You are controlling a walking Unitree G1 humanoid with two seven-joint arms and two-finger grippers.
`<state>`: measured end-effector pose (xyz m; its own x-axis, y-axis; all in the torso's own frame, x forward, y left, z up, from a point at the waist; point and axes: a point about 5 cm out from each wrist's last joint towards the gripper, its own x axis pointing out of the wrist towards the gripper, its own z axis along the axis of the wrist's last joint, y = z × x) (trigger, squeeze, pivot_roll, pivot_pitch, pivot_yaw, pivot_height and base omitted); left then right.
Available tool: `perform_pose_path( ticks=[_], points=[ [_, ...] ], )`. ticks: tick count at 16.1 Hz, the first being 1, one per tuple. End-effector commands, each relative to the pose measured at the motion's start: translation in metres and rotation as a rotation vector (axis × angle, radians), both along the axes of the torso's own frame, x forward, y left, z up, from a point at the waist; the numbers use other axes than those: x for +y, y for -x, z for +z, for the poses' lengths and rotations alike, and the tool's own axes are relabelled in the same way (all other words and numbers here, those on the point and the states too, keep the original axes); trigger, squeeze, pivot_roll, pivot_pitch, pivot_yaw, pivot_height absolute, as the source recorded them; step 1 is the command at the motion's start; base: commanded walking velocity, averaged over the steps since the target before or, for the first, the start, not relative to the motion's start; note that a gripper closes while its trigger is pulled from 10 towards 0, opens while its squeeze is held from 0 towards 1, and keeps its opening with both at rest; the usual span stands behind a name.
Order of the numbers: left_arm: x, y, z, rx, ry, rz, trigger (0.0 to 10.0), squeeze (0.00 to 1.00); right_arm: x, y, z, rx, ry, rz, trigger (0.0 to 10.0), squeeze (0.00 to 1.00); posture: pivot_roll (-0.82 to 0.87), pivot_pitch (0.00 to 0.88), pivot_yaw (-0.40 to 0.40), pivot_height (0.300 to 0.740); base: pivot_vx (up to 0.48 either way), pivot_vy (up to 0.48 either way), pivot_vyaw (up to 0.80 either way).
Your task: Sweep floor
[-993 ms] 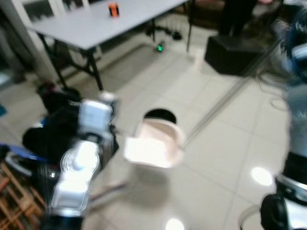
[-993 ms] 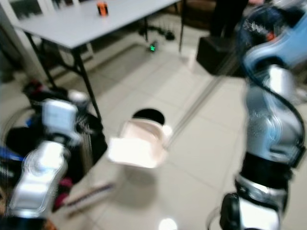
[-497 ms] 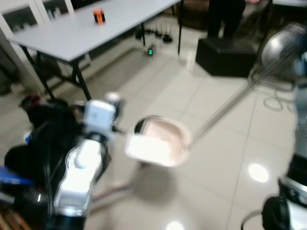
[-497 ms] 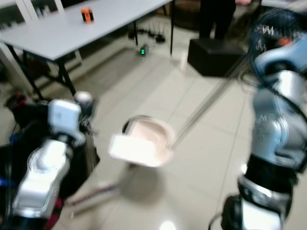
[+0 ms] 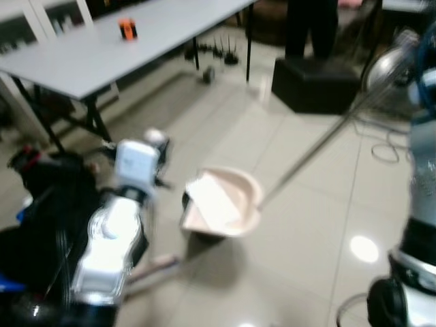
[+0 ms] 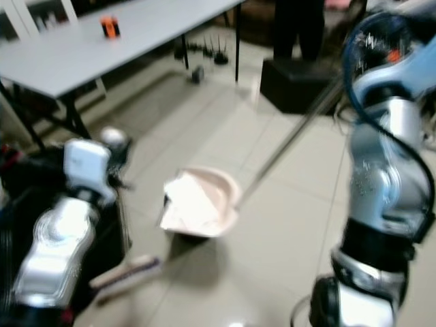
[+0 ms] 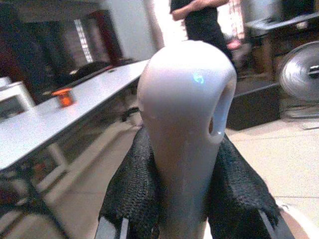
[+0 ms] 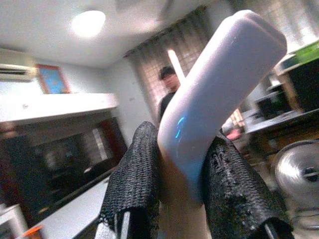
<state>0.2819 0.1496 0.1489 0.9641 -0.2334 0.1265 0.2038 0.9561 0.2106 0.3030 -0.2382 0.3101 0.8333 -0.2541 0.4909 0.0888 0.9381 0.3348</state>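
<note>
Leftmost, the left arm (image 5: 112,238) reached forward over dark bags (image 5: 41,204); its gripper (image 7: 182,219) was clamped on a pale broom handle (image 7: 187,124), black fingers (image 7: 134,194) pressed against both sides; the brush (image 6: 126,272) lay low on the tiled floor (image 5: 306,225) below the arm; centre, a pink dustpan (image 5: 221,201) hung tilted above the tiles with a white crumpled wad (image 5: 211,197) in it; its long rod (image 5: 306,153) ran up toward the right arm (image 6: 385,170); the right gripper (image 8: 182,199) was closed tight on the pan's pale grip (image 8: 219,94); behind, a grey table (image 5: 136,41) carried a small orange item (image 5: 127,28); a black box (image 5: 317,82) and a fan (image 5: 392,68) stood far right; a person (image 8: 172,94) stood beyond.
</note>
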Motion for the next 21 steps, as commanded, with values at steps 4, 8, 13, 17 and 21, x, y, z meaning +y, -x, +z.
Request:
perform_pose_path(
  ticks=[4,8,13,17,21],
  points=[
    [0.008,-0.001,0.009,-0.045,-0.009,0.021,10.0,0.00,0.008,0.003,0.012,-0.068,-0.001,0.030,10.0,0.00,-0.01,0.000,0.033,0.740,0.436,0.000,0.00],
    [0.009,-0.002,0.008,-0.043,-0.007,0.022,10.0,0.00,0.008,0.002,0.011,-0.064,0.002,0.032,10.0,0.00,0.00,0.000,0.031,0.740,0.436,0.000,0.00],
    [0.009,-0.002,0.007,-0.042,-0.008,0.029,10.0,0.00,0.014,-0.002,0.003,-0.059,0.023,0.063,10.0,0.00,0.00,0.000,0.029,0.740,0.436,0.000,0.00],
    [0.014,-0.003,0.006,-0.028,0.022,0.064,10.0,0.00,0.022,-0.005,0.002,-0.065,0.066,0.081,10.0,0.00,0.00,0.000,0.032,0.740,0.198,0.000,0.00],
    [0.015,-0.004,0.006,-0.016,0.021,0.063,10.0,0.00,0.031,-0.008,-0.002,-0.072,0.096,0.089,10.0,0.00,0.00,0.000,0.033,0.740,0.000,0.000,0.00]
  ],
)
